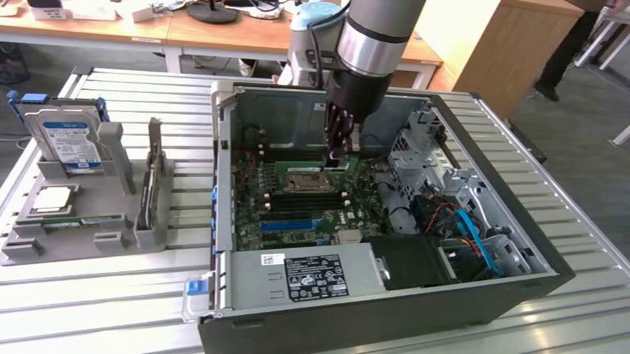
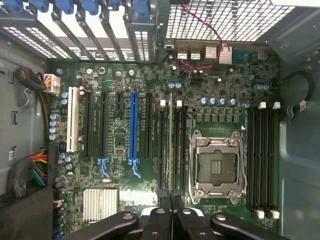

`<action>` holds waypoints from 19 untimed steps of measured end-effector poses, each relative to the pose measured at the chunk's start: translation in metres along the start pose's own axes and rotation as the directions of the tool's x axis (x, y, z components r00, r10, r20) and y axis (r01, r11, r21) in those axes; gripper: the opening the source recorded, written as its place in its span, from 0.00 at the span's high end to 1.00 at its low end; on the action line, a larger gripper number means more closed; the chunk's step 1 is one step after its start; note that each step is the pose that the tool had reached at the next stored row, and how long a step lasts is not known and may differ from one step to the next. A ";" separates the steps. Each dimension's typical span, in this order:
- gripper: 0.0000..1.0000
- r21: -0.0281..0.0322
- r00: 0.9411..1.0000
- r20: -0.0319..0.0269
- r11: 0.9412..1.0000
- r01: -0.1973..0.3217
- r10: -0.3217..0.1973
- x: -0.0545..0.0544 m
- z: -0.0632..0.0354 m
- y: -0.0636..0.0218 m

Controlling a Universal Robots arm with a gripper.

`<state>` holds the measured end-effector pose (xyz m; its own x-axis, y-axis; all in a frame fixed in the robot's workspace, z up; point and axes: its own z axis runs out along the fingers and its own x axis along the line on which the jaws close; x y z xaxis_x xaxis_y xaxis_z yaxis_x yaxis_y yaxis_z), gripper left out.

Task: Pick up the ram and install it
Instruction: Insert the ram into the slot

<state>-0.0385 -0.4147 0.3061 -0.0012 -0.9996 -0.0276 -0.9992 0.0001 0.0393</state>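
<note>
Gripper reaches inside the computer case, fingers clamped together on the ram, upper centre of exterior frame, edge-down at the memory slots beside the CPU socket.

Case: on the table, board inside.
Rack: on the table at the exterior view's left of the case, with the drive in it.
Ram: in the gripper, at a slot just beside the socket.
</note>
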 end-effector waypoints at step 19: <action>0.88 0.000 1.000 0.000 1.000 0.000 0.000 0.000 0.0171 -0.0007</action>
<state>-0.0385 -0.4147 0.2890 -0.0015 -0.9996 -0.0276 -0.9992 0.0004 0.0393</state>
